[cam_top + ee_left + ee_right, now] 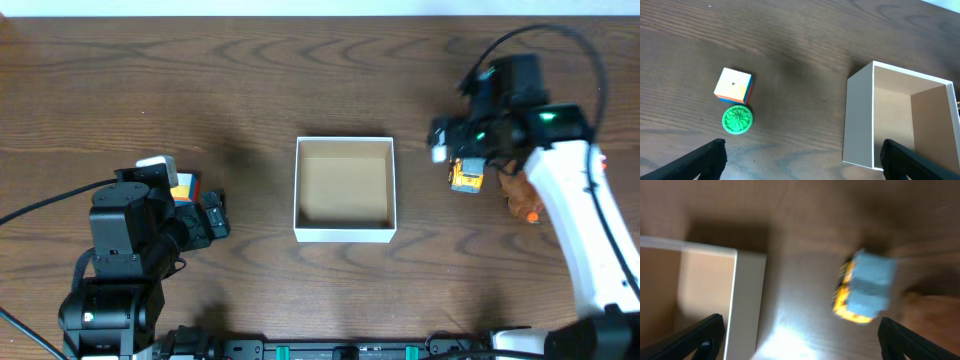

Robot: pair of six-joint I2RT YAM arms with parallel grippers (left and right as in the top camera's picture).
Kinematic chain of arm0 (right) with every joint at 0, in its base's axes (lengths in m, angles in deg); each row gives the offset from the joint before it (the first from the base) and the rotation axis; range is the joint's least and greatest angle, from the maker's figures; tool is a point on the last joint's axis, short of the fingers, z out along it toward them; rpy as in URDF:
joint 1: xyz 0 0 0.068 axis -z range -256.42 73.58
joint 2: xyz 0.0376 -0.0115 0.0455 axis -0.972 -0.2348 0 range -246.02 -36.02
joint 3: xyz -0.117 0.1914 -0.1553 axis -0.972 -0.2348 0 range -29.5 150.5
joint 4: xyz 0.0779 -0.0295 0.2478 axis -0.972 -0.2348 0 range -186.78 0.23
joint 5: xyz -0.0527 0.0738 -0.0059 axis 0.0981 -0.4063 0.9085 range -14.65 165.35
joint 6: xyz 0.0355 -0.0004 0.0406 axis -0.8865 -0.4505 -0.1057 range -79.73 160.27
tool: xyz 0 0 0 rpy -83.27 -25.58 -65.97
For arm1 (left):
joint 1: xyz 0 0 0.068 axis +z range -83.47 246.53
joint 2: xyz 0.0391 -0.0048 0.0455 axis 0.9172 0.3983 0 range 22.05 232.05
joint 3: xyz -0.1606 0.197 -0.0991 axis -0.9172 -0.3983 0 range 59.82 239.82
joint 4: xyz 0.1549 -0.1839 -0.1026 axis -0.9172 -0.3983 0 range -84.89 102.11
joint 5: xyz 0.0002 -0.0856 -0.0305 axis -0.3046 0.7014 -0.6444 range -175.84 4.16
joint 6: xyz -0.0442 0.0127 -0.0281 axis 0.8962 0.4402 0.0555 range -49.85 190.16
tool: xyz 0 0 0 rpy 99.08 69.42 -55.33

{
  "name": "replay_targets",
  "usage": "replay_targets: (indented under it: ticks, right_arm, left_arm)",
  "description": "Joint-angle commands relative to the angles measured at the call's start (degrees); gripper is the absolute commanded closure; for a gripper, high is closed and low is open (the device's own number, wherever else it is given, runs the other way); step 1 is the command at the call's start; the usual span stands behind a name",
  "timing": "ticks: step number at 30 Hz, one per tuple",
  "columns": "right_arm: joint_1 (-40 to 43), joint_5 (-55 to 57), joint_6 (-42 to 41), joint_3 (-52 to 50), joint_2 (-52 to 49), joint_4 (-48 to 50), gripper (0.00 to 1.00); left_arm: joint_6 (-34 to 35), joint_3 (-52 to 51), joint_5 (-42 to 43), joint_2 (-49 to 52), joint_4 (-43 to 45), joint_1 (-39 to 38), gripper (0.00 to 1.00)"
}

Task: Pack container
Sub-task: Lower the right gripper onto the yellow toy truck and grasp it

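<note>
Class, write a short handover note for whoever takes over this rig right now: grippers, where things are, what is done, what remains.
Left gripper: open, empty.
Right gripper: open, over the yellow toy, not gripping it.
Container: central, nothing inside.
Cube and green disc lie left of it; yellow toy and an orange toy right of it.
Done: nothing packed.
To do: all the toys.

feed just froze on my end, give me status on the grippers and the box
Left gripper open, empty. Right gripper open, yellow truck beneath, not gripped. Container upright, empty. Cube and green disc sit outside, on its left.
</note>
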Motion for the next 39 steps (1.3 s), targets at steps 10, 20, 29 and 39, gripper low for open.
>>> replay_targets:
  ticks: [10, 20, 29, 39]
  right_arm:
    - [3.65, 12.00, -12.15, 1.42, -8.92, 0.74, 0.01]
    - [3.65, 11.78, -12.15, 1.42, -16.68, 2.97, 0.01]
    - [3.65, 11.56, -12.15, 1.09, -21.14, 2.71, 0.01]
    - [3.61, 10.12, -12.15, 0.00, -23.78, 2.56, 0.04]
  left_arm:
    - [0.13, 0.90, 0.39, 0.20, 0.00, 0.26, 0.02]
    - [0.13, 0.90, 0.39, 0.20, 0.00, 0.26, 0.02]
    - [0.13, 0.90, 0.39, 0.20, 0.00, 0.26, 0.02]
    - [0.13, 0.90, 0.39, 0.20, 0.00, 0.26, 0.02]
